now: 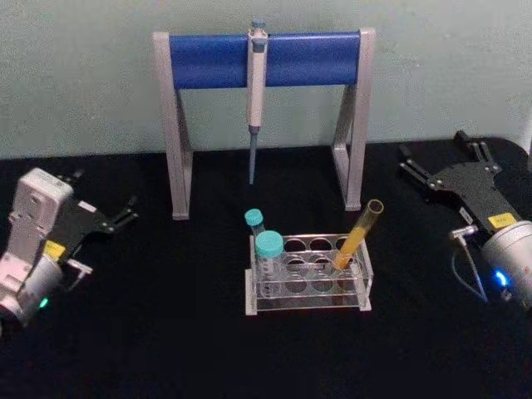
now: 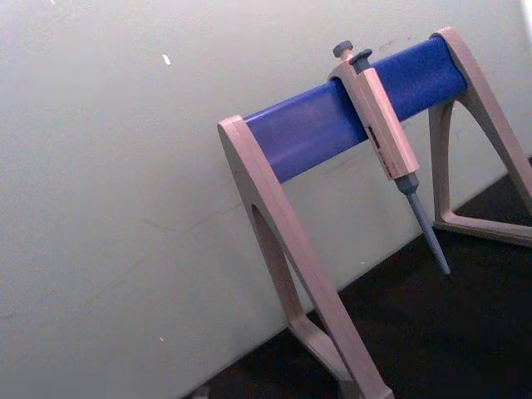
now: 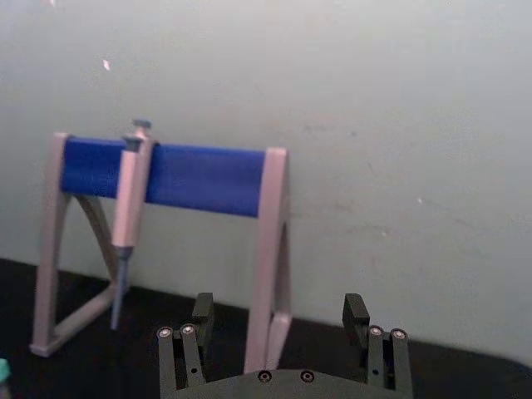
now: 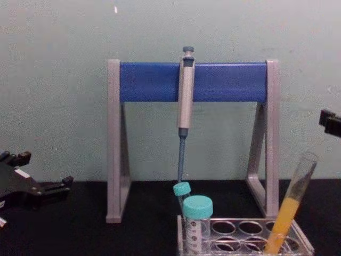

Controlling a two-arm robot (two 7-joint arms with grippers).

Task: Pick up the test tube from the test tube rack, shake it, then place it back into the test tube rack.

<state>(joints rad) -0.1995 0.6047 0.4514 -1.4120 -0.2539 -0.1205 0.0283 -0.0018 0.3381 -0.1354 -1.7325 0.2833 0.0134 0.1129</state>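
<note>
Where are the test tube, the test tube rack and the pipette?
test tube point(image 1: 352, 246): head view, its yellow lower half.
test tube rack point(image 1: 309, 244): head view, its top plate.
pipette point(image 4: 185, 96): chest view, its grey body.

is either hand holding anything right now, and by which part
Nothing is held. The left hand and right hand are open, apart from the test tube leaning in its rack.

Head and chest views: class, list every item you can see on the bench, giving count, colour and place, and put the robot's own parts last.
test tube: one, clear with orange-yellow liquid, leaning in the rack's right end
test tube rack: one, clear plastic, centre front of the table
wide capped tube: one, clear with teal cap, rack's left end
thin capped tube: one, teal cap, just behind the wide one
pipette stand: one, grey with blue bar, behind the rack
pipette: one, grey, hanging mid-bar
table: black
left gripper: black, far left
right gripper: black, open, far right
</note>
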